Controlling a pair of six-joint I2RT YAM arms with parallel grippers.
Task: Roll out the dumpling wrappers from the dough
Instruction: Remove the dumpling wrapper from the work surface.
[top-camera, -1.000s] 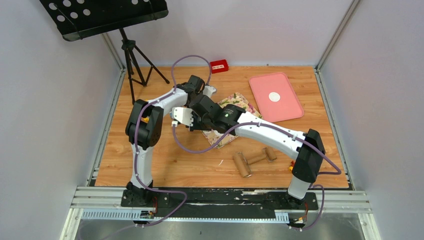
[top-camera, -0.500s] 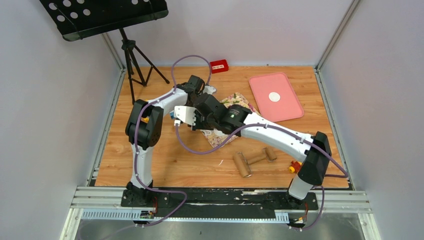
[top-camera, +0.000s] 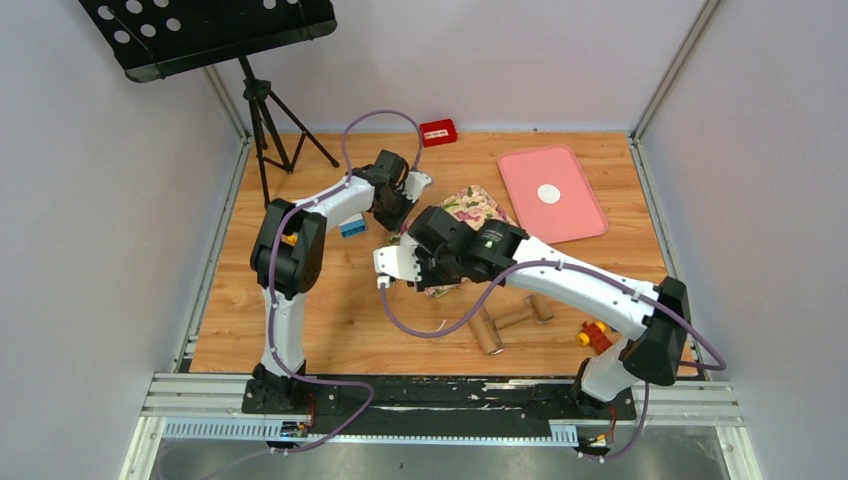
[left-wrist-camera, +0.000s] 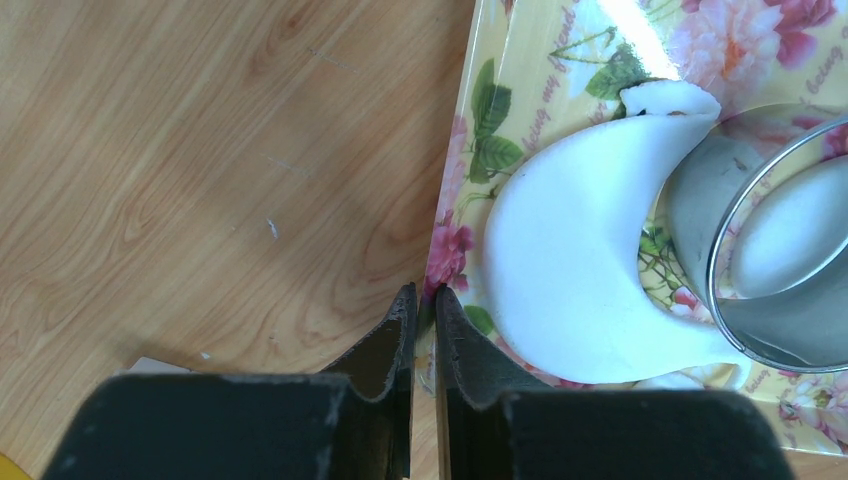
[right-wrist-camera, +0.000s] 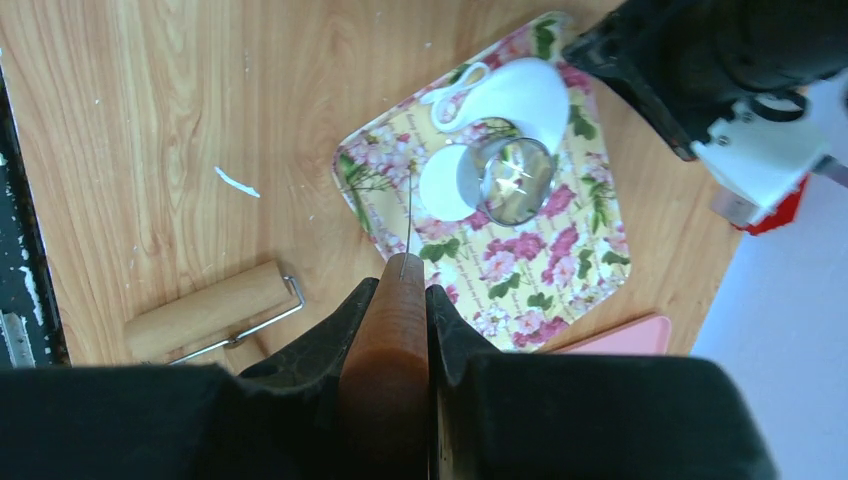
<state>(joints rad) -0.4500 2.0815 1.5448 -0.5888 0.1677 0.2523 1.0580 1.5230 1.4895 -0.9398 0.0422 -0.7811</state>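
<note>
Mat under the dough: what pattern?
Yellow, pink floral print; mat shows best in right wrist view.

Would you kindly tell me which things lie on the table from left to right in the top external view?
Music stand tripod → blue-and-white block → flowered mat → pink tray holding one dumpling wrapper. The red box, rolling pin and toy overlap these, so I left them out.
</note>
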